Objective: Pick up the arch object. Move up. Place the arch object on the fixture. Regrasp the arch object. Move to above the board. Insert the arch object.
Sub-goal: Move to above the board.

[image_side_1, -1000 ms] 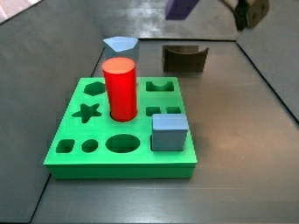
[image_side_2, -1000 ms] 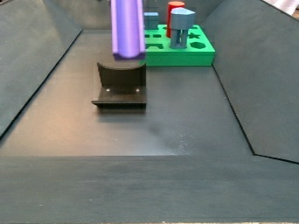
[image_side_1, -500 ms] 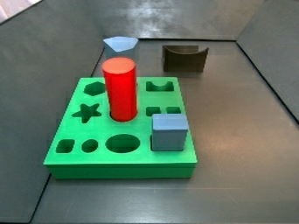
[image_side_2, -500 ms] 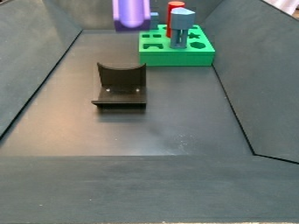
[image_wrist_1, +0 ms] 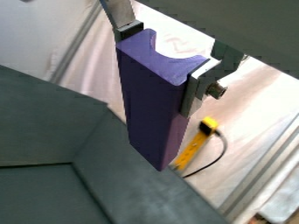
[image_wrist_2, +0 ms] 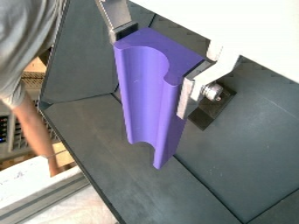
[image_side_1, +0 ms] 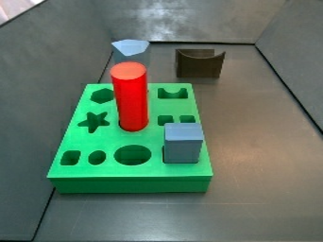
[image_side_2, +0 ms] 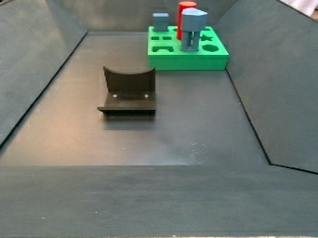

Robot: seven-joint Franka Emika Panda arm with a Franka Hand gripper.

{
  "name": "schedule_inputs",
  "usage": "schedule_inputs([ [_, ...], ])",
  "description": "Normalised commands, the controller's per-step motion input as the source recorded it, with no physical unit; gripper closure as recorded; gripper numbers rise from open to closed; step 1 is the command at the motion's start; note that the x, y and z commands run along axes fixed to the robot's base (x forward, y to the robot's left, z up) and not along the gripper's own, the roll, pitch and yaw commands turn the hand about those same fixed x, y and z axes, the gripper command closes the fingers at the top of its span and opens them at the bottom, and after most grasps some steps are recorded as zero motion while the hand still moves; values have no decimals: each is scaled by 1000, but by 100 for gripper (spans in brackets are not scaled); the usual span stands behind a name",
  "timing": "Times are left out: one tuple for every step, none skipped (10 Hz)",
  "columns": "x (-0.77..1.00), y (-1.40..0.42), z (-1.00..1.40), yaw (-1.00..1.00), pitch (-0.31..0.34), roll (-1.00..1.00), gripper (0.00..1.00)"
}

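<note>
A dark grey tabletop (image_side_2: pixel 162 139) fills both side views, boxed in by sloping dark walls (image_side_1: pixel 284 85); the far wall (image_side_1: pixel 164 19) at the top of the frame catches a dull sheen. In the wrist views, past the hand (image_wrist_1: pixel 170 57) raised above the enclosure, lie pale sheeting (image_wrist_1: pixel 251 149), a yellow fitting on a black cable (image_wrist_1: pixel 205 131), and a grey-sleeved arm (image_wrist_2: pixel 17 52) beside the outer wall

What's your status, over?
Gripper shut on the arch object, seen in both wrist views, out of both side views. Fixture bare. Board arch hole open; red cylinder and blue-grey cube stand alongside.
</note>
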Motion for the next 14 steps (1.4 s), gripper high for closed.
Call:
schedule_inputs([
  [-375,-1000,28,-85,-16,-1000,100],
  [-393,-1000,51,-86,-26,-1000,100],
  [-403,-1000,39,-89,-25,-1000,100],
  [-421,-1000,38,-94,-22,-1000,100],
  [-425,-1000,41,-95,-21,-1000,100],
  [-446,-1000,45,-96,-15,-1000,100],
  [-455,-992,35,-99,-10,-1000,100],
  [-300,-582,34,-98,-12,-1000,100],
  [-139,-171,7,-94,-8,-1000,100],
  [-77,-32,6,-87,-8,-1000,100],
  [-74,-12,7,-87,-11,-1000,100],
  [-67,-2,-3,-52,-26,-750,100],
  [-53,6,0,-44,-27,-613,100],
  [-35,13,2,-26,-15,-383,100],
])
